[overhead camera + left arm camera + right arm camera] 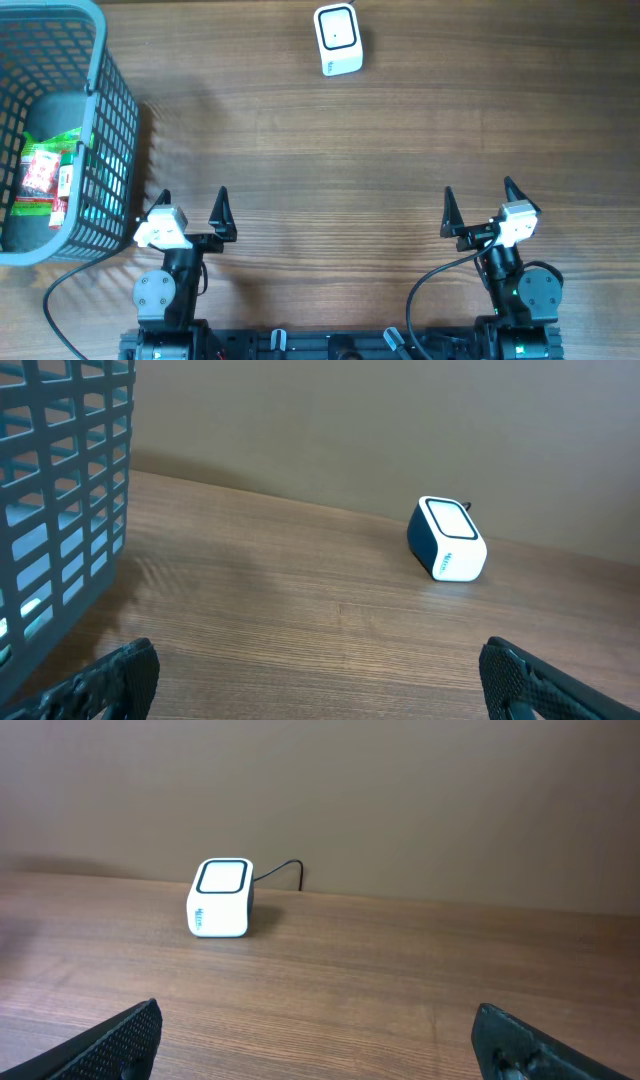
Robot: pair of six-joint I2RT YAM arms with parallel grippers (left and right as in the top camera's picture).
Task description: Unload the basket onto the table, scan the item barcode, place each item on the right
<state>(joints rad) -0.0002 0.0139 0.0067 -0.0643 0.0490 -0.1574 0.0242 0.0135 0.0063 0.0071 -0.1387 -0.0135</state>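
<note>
A white box-shaped barcode scanner (337, 40) stands at the far edge of the wooden table, also visible as the scanner (447, 538) and the scanner (221, 897). A red and green packaged item (48, 178) lies inside the grey basket (110, 110) at the left. My left gripper (192, 205) rests open near the table's front edge, right of the basket, with nothing between its fingers. My right gripper (480, 200) is open too, at the front right, holding nothing. Both are far from the scanner.
The grey mesh basket wall (60, 500) rises close on the left of the left gripper. A red and white tube-shaped item lies in the basket beside the packets. A black cable (285, 868) leaves the scanner's back.
</note>
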